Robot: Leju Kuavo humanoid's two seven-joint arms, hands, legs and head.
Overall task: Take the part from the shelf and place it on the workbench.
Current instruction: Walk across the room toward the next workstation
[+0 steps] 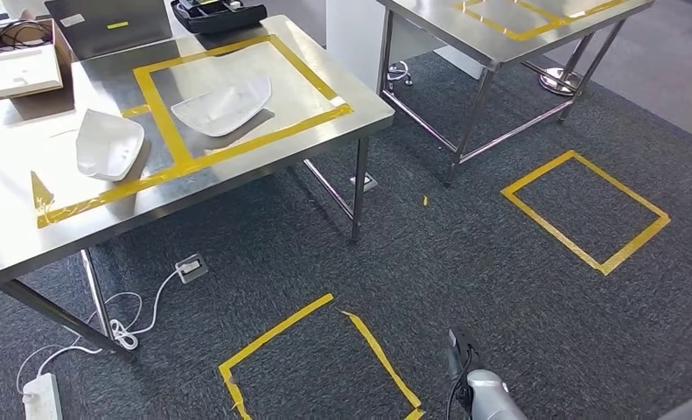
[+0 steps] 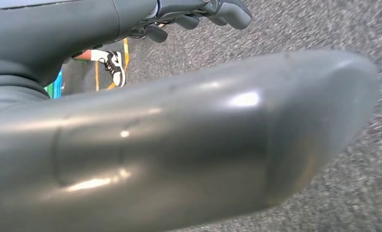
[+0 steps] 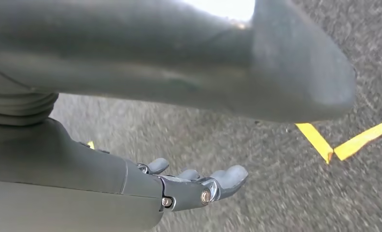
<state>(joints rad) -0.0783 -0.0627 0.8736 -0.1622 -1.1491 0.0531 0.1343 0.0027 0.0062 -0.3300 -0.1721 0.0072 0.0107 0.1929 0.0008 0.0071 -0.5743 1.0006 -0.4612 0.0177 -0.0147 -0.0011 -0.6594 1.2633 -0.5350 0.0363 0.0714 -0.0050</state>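
Head view: silver right arm (image 1: 486, 395) enters at bottom edge, hanging over dark grey carpet (image 1: 464, 262), next to a yellow tape square on floor (image 1: 320, 363). Second yellow tape square (image 1: 584, 210) lies further off to the right. Stainless steel workbench (image 1: 27, 232) stands upper left w/ yellow tape rectangles on top. White curved plastic shell part (image 1: 223, 107) lies inside the larger taped rectangle; second white shell part (image 1: 108, 144) lies beside it in the adjoining taped zone, not touching. Open cardboard box (image 1: 20, 59) at bench's far corner. White power strip (image 1: 42, 398) and cable on floor under bench.

Left wrist view: left hand (image 2: 198, 14) w/ fingers curled in, nothing held, above carpet. Person's black-and-white shoe (image 2: 115, 67) beyond.

Right wrist view: right hand (image 3: 193, 186) w/ fingers together, slightly curled in, nothing held, above carpet.
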